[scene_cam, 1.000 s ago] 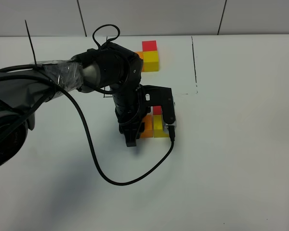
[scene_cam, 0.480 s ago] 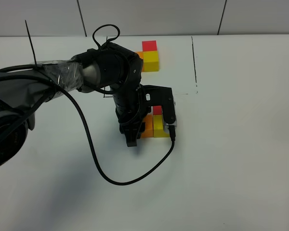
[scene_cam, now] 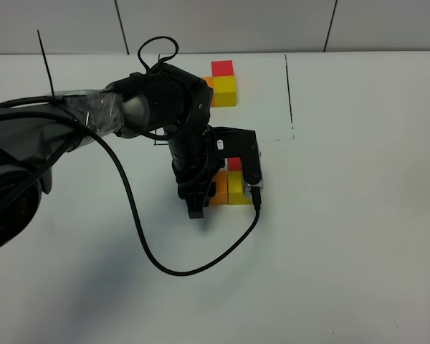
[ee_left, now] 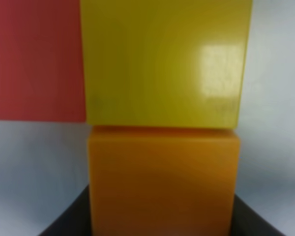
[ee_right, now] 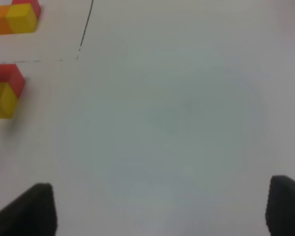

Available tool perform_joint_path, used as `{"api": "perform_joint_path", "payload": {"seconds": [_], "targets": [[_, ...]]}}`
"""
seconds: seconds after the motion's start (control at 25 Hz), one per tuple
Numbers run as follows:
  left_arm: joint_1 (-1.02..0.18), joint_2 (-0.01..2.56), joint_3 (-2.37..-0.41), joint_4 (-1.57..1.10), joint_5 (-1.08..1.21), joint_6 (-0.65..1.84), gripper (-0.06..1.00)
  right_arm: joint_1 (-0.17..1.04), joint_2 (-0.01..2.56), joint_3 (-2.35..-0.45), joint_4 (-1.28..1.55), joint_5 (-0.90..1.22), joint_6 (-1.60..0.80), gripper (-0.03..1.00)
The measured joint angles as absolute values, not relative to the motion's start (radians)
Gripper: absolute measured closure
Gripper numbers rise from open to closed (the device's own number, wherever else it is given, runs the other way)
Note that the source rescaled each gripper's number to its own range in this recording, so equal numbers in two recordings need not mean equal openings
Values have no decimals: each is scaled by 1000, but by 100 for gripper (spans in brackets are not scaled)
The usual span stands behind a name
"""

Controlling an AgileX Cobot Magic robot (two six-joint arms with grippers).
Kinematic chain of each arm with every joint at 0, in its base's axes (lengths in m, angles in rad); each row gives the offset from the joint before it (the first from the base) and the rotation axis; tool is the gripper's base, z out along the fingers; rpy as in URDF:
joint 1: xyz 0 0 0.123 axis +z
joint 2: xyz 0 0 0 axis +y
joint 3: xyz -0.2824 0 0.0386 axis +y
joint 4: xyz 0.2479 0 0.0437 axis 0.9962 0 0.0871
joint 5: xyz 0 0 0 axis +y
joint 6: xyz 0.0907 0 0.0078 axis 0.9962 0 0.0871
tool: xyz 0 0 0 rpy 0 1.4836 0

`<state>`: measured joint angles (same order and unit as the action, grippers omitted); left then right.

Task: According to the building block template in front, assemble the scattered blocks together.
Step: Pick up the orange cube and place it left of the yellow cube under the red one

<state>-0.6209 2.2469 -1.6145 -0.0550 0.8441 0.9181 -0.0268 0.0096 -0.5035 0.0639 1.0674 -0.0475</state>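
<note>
Three scattered blocks (scene_cam: pixel 231 185) sit joined; left jaws shut beside orange, right jaws wide.

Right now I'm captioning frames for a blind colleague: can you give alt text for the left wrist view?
An orange cube fills the lower centre, flush against a yellow cube beyond it, with a red cube touching the yellow one's side. The dark fingers of the left gripper are shut behind the orange cube on a white table.

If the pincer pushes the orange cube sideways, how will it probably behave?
The orange cube looks rigid with flat faces, so it would probably slide, not roll. It sits flush against the yellow cube, so a push that way would likely move both. Its smooth surface may slip against the shut left pincer fingers.
</note>
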Motion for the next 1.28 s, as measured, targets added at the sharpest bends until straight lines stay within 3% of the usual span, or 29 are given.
{"api": "perform_joint_path", "payload": {"seconds": [0.88, 1.0, 1.2, 1.28], "targets": [[-621, 2247, -1615, -53, 843, 918, 92, -27, 10, -504, 64, 1067, -48, 24], [-621, 2248, -1615, -28, 841, 918, 78, -27, 10, -504, 64, 1067, -48, 24], [-621, 2248, -1615, 18, 852, 918, 40, -27, 10, -504, 64, 1067, -48, 24], [-621, 2248, -1615, 22, 859, 918, 30, -27, 10, -504, 64, 1067, -48, 24]]}}
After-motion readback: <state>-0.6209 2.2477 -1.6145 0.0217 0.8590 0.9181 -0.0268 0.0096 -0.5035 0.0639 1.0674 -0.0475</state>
